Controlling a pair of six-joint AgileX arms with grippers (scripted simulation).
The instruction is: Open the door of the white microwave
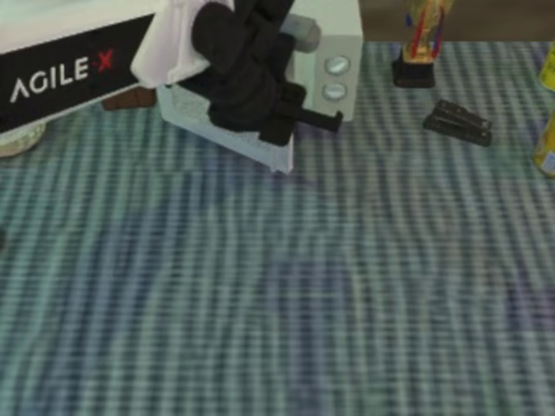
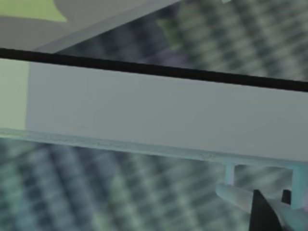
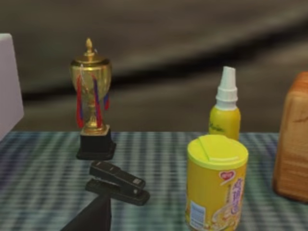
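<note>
Top view: door swung partly out from the microwave.
Left gripper at door's free edge, grip unclear; next, pull wider.

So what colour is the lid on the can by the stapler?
Yellow, matching the can itself; clearest in the right wrist view, beside the black stapler.

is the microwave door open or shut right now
Open: the flat white door angles out from the boxy white microwave, with the left pincer at its handle edge.
</note>
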